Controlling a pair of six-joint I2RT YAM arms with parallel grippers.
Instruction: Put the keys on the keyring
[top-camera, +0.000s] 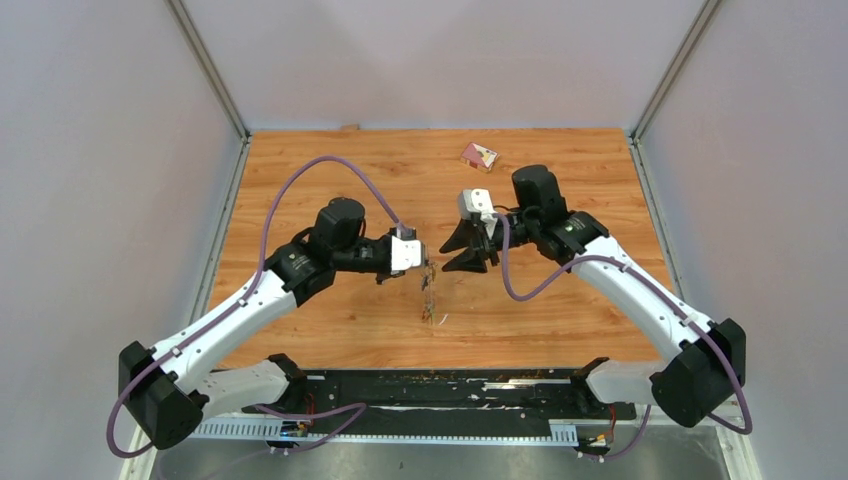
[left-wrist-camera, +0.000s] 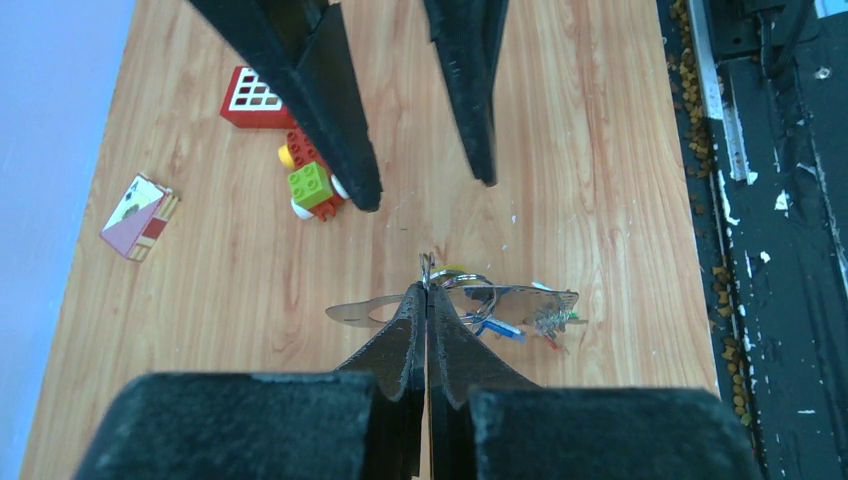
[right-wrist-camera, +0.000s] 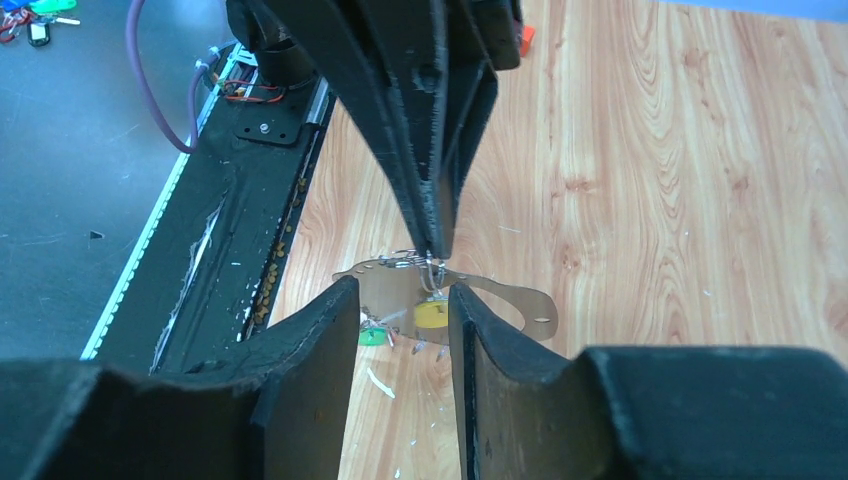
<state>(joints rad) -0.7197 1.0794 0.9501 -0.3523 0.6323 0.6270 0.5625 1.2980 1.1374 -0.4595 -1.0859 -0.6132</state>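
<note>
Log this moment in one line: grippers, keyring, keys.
left gripper shut on keyring | right gripper open, facing it, apart | yellow-tagged key hanging at keyring

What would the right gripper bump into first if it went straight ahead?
Probably the keyring and its yellow-tagged key, hanging from the shut left gripper, dead ahead of the open right gripper. Depth is hard to judge.

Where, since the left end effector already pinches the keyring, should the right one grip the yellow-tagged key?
Probably the yellow tag, its broadest part, pinched across its side edges. It hangs just below the left end effector, which clamps the keyring from above, so come in level from the right arm's side, where the open right end effector faces it.
</note>
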